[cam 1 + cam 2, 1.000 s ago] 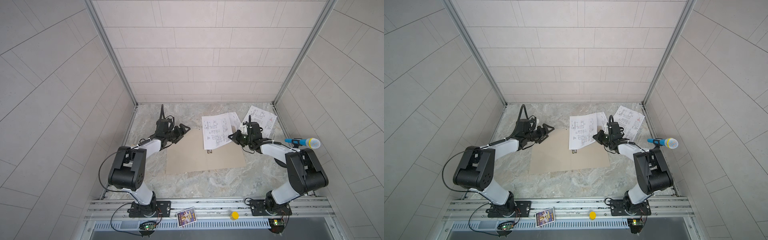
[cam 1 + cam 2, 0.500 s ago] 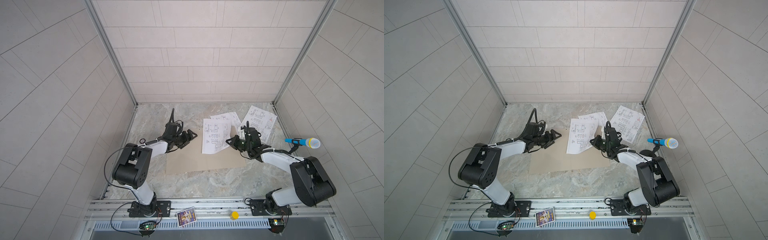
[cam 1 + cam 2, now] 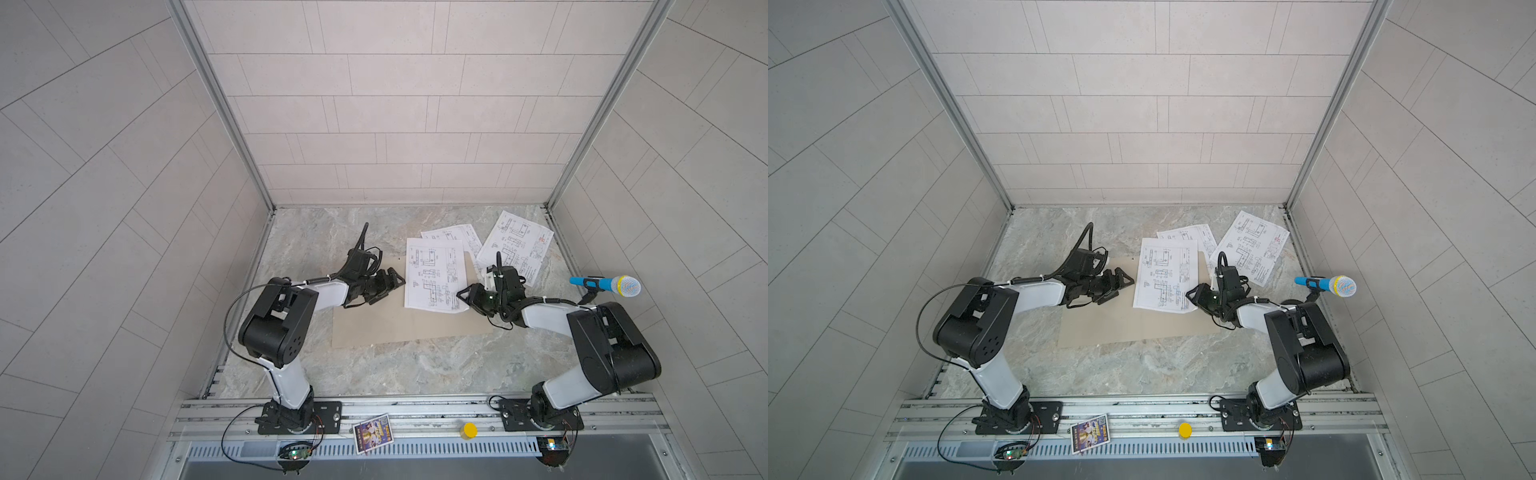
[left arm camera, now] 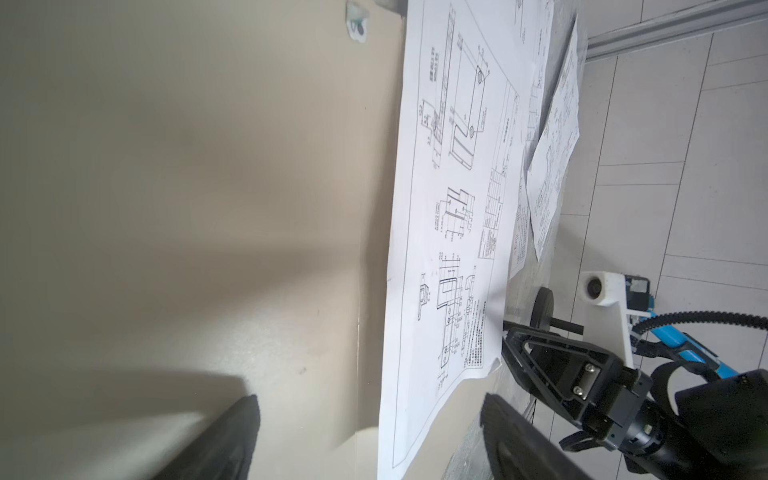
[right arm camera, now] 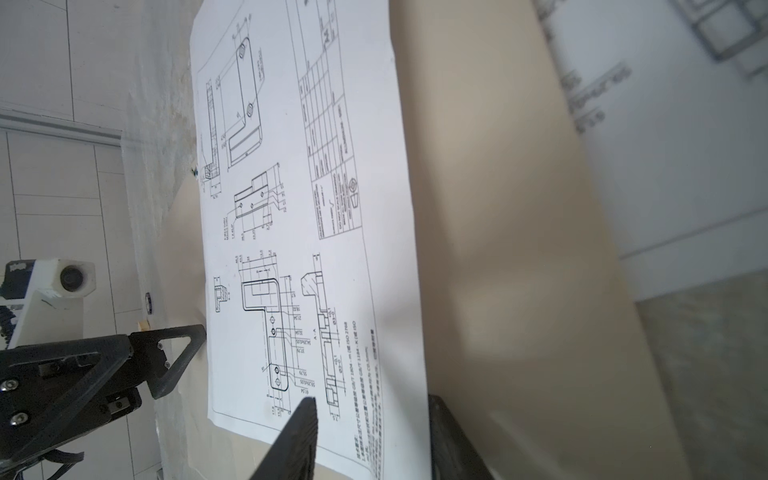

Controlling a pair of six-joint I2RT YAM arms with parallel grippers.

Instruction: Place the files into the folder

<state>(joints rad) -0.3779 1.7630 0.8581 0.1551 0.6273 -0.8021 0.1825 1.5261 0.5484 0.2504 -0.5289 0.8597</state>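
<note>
Nearest us, a picture card (image 3: 372, 432) on the front rail (image 3: 419, 409). Beyond it, on the marble table (image 3: 415, 365), the tan folder (image 3: 374, 328) lies open and flat. Both arms rise from the rail, then stretch fwd and low, wrists about level w/ the table, tools facing each other across the folder. The left tool (image 3: 390, 289) hovers wide open over the folder's left half, holding nothing. The right tool (image 3: 463, 300) sits at the near right corner of the first sheet (image 3: 434, 274), jaws part-open astride that corner. We read the paper as raised a little at its right edge, not pinched. That sheet rests on the folder's right half, its far end past the folder's far edge. Farther back, the second sheet (image 3: 457, 235) lies partly under it. The third sheet (image 3: 519, 245), w/ the red mark, is near the table's right edge. One of three in, by our count. To do this step well, we reckon: lift the right tool straight up so the corner doesn't drag, square the sheet inside the folder, then take the second sheet by a free edge.
</note>
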